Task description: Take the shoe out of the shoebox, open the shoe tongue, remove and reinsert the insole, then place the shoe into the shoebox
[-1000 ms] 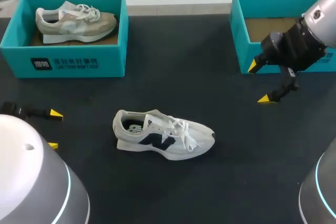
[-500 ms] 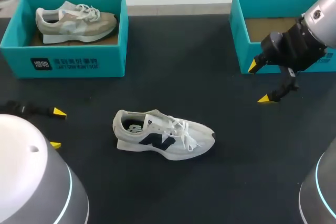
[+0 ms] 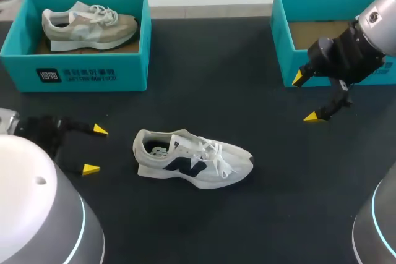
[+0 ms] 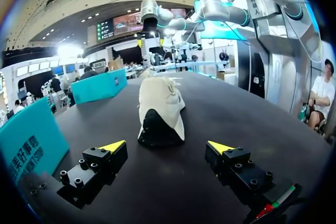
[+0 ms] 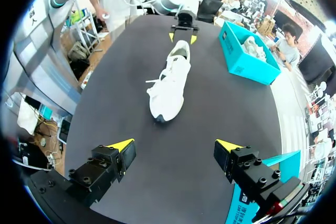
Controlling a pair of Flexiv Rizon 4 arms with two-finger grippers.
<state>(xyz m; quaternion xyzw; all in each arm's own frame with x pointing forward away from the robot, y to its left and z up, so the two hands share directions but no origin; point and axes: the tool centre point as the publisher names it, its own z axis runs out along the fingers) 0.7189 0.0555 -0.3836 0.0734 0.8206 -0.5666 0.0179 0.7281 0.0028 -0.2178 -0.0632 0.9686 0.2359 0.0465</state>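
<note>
shoe [image 3: 192, 164]: stood on its sole on the table [image 3: 247, 91], outside the shoebox [image 3: 283, 60], which was well beyond its toe | left gripper [image 3: 94, 149]: near the shoe's heel, fingers spread, nothing held | right gripper [image 3: 307, 97]: well past the shoe's toe, fingers apart, empty

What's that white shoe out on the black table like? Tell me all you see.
The white shoe is a low sneaker of pale fabric with a dark side emblem, dark heel patch, white laces and light sole. It stands upright on its sole near the middle of the black table, toe toward the robot's right. Only the table touches it.
</note>
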